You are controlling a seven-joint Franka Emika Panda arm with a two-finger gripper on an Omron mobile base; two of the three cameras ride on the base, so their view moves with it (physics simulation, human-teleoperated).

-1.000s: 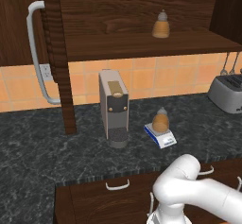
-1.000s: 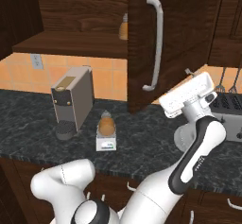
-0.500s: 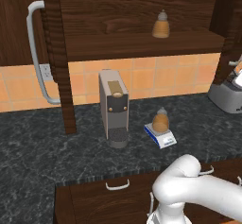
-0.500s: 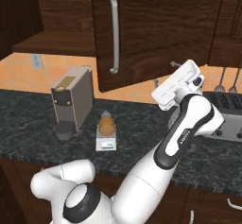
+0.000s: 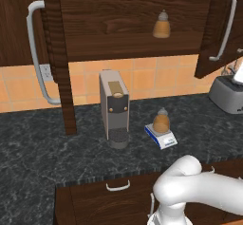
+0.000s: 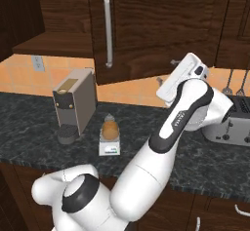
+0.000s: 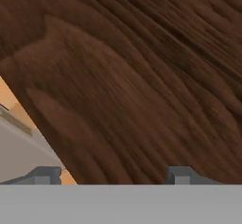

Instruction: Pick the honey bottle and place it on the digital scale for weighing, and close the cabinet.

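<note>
The two-finger gripper [image 7: 113,175] sits right up against the dark brown wood-grain wall cabinet [image 7: 142,76]. In the hand view the door face covers nearly everything ahead of the two dark fingertips [image 7: 182,175]. They stand well apart with only wood grain showing between them, so the jaws are spread and gripping nothing. I can't tell whether the tips actually touch the door or just hover at it.

In the right base view the white arm reaches up from the lower left, and its hand [image 6: 183,79] is raised against the lower edge of the right-hand cabinet door [image 6: 161,30], which carries a long silver bar handle [image 6: 106,28]. That door is partly swung in. From the left base view it still stands ajar, and the left door [image 5: 52,53] hangs wide open.

Well below the hand and off toward the arm's left, a small squat amber-orange honey bottle with a pale cone cap [image 6: 110,128] stands upright on the small flat white digital scale with a blue edge [image 6: 109,149], on the dark speckled countertop [image 6: 29,123]. Just beside the scale stands a tall grey coffee machine [image 6: 74,104].

A second bottle just like it [image 5: 162,24] stands on the cabinet shelf. A silver toaster [image 6: 229,123] sits on the counter below the hand, on its other side.
</note>
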